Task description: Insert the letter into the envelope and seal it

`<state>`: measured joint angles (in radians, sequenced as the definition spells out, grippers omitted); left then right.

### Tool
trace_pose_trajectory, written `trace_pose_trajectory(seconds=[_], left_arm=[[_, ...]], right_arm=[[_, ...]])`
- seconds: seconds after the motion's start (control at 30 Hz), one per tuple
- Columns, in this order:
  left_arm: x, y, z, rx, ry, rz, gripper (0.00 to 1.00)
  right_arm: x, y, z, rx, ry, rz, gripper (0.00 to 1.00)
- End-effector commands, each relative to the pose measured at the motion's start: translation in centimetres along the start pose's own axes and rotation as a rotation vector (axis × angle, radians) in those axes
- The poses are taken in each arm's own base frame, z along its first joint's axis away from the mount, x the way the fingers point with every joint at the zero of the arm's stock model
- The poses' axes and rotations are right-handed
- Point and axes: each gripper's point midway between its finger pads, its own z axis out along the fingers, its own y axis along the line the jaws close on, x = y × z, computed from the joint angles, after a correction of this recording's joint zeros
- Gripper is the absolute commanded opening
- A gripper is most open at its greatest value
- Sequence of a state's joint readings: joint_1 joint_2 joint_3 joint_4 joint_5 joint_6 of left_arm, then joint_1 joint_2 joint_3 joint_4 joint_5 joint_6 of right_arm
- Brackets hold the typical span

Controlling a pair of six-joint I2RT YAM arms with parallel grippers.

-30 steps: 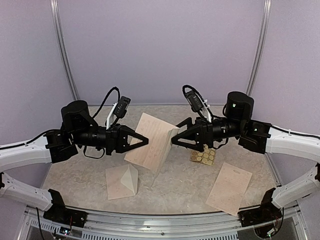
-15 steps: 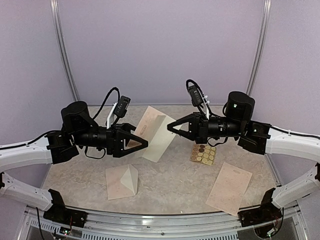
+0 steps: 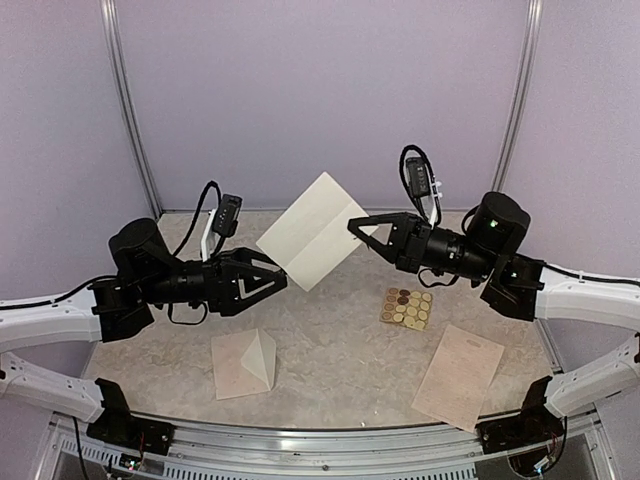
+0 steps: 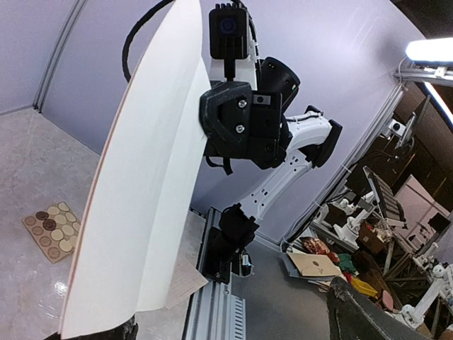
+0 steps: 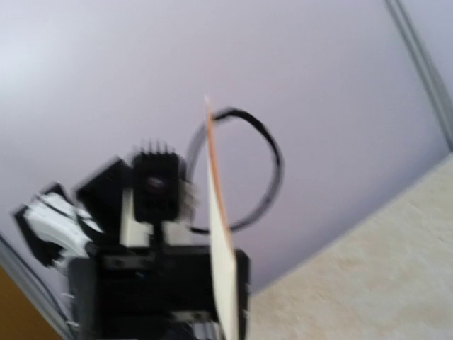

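The folded cream paper letter (image 3: 315,230) hung higher than a second before. It had been low over the marbled beige table (image 3: 340,375) then; now it stood tilted in front of the lilac back wall, clear of the tabletop. The black right gripper (image 3: 357,227) had climbed and drawn off to the right with it, and it was clamped on the sheet's upper right edge; the left wrist view showed its jaws pinching that edge. The black left gripper (image 3: 276,279) had sunk and pulled back to the left. Its jaws were spread wide, with one finger (image 4: 357,319) far from the paper. The letter's lower corner reached down close to the other finger, though contact could not be made out. From the right wrist the letter (image 5: 218,248) appeared edge-on and blurred, and that gripper's own fingers could not be made out. The pale cream-pink paper envelope (image 3: 245,363), its pointed triangular flap showing, lay where it had been, flat on the table near the front left, well apart from the letter and both grippers. The tan sheet of round stickers (image 3: 406,307) and the flat sheet with handwritten lines (image 3: 460,375) at the front right had not shifted either.
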<state>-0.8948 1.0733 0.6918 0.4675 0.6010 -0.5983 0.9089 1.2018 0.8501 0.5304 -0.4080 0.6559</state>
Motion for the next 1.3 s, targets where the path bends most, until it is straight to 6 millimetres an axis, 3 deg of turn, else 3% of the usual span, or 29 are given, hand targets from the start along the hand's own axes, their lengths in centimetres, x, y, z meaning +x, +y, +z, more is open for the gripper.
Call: trace_pose_trajectory(seconds=[0.0,0.1,0.33,0.5,0.57,0.7,0.8,0.9,1.0,1.27], left_arm=[[-1.7,-0.5,-0.2,0.003,-0.102,0.015,0.8],[-2.5,-0.3,-0.1,-0.006,-0.151,0.015,0.6],[-3.7,-0.5,0.9,0.024,-0.207,0.011,0.36],[-3.5,0.4,1.4,0.005,-0.214,-0.007,0.01],[-3.3,0.8,1.3,-0.024,-0.203,0.001,0.0],[-1.3,2.5,1.4,-0.133,-0.076,0.037,0.0],[1.4,3.4,1.3,-0.18,0.091,0.057,0.0],[5.1,4.1,1.0,-0.194,0.297,0.05,0.0],[7.9,4.1,0.8,-0.181,0.448,0.026,0.0],[12.0,2.2,0.5,-0.083,0.693,-0.026,0.0]], right_arm=[[-1.3,2.6,-0.2,-0.133,-0.068,0.013,0.0],[-1.5,3.2,-0.3,-0.176,-0.091,0.019,0.0],[-1.3,3.3,-0.3,-0.192,-0.093,0.022,0.0],[-0.9,2.7,-0.5,-0.16,-0.082,0.028,0.0],[-0.2,1.7,-0.9,-0.105,-0.064,0.026,0.05],[0.8,-1.3,-3.1,0.062,0.009,-0.007,0.65],[1.9,-3.2,-4.7,0.15,0.129,-0.047,0.86],[4.1,-4.2,-5.6,0.193,0.312,-0.073,0.94],[5.7,-3.9,-5.7,0.169,0.461,-0.083,0.96],[9.7,-3.5,-5.5,0.071,0.718,-0.03,0.93]])
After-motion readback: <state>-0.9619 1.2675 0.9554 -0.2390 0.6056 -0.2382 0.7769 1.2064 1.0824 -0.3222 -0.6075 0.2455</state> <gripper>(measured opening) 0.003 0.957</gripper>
